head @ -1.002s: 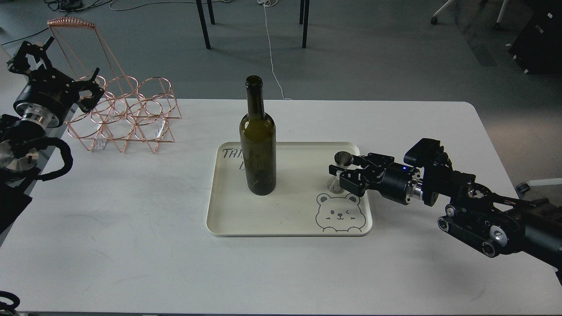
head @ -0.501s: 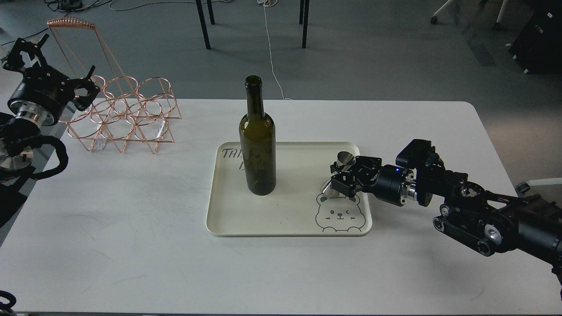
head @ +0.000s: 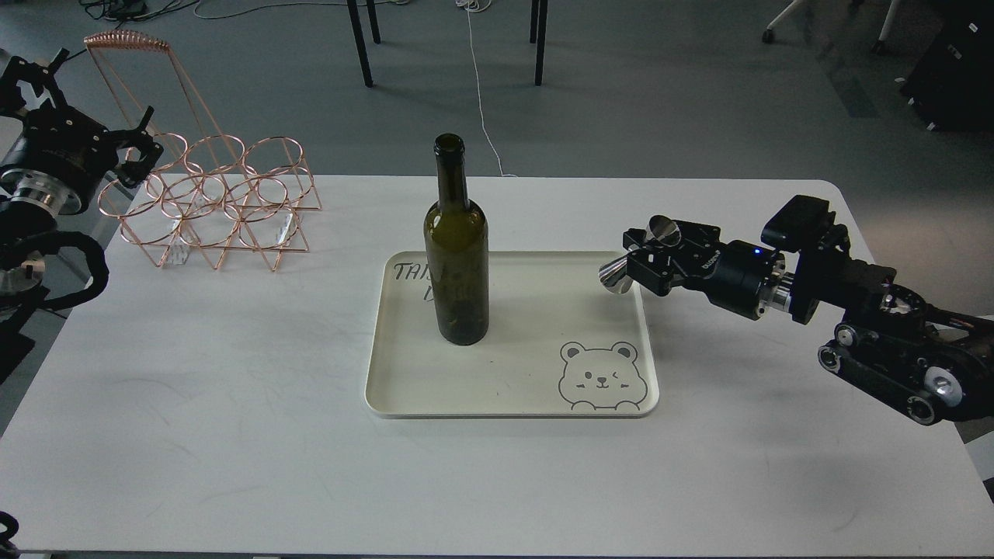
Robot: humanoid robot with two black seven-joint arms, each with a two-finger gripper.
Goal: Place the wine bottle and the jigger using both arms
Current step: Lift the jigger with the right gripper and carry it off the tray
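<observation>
The wine bottle [head: 457, 248] stands upright on the left half of a cream tray [head: 512, 392]. My right gripper [head: 641, 255] is shut on the silver jigger [head: 617, 274] and holds it tilted in the air above the tray's right rim. One cone of the jigger shows below the fingers and the other [head: 662, 228] above them. My left gripper [head: 93, 116] is far left, beside the copper wire rack, with its fingers spread and nothing between them.
A copper wire bottle rack [head: 213, 198] stands at the table's back left. The tray carries a bear drawing [head: 599, 378] at its front right. Chair and table legs stand on the floor behind the table [head: 233, 435].
My right gripper closed on the jigger, lifted it off the tray and moved it up and to the right, tilting it. My left arm barely moved.
</observation>
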